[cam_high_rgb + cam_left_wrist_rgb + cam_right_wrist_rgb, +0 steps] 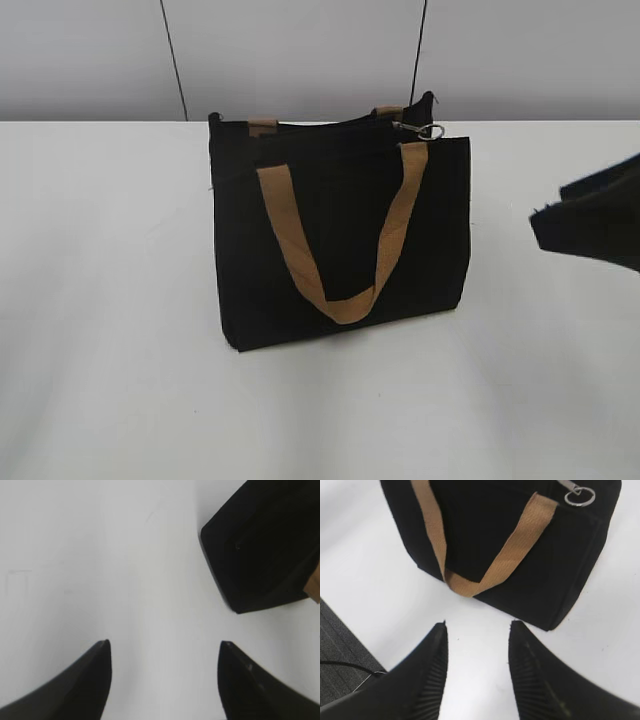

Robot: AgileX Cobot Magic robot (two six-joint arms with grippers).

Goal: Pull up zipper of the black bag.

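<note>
In the right wrist view, the right claw (477, 630) is seen released, its two ribbed fingers (432, 670) spread apart above the white bench (485, 680), with nothing between them. It is held just near of the bag (490, 540), not touching it. In the left wrist view, the left claw (165, 647) is likewise seen released, its dark fingers (85, 680) parted over bare bench (100, 555), and one lower corner of the bag (260, 545) is seen apart from it at upper right.

In the exterior view, the bag (340, 230) is seen standing upright on the bench (110, 300), about mid-scene. A tan strap (345, 240) hangs in a loop down its near face, and a second strap (262, 127) shows at the far top edge. The zipper (425, 131) is found at the top right corner of the bag, its silver ring hanging just over the edge; in the right wrist view it (579, 495) lies at upper right. A dark part of the right arm (595, 215) is seen at the right edge, well apart from the bag.
</note>
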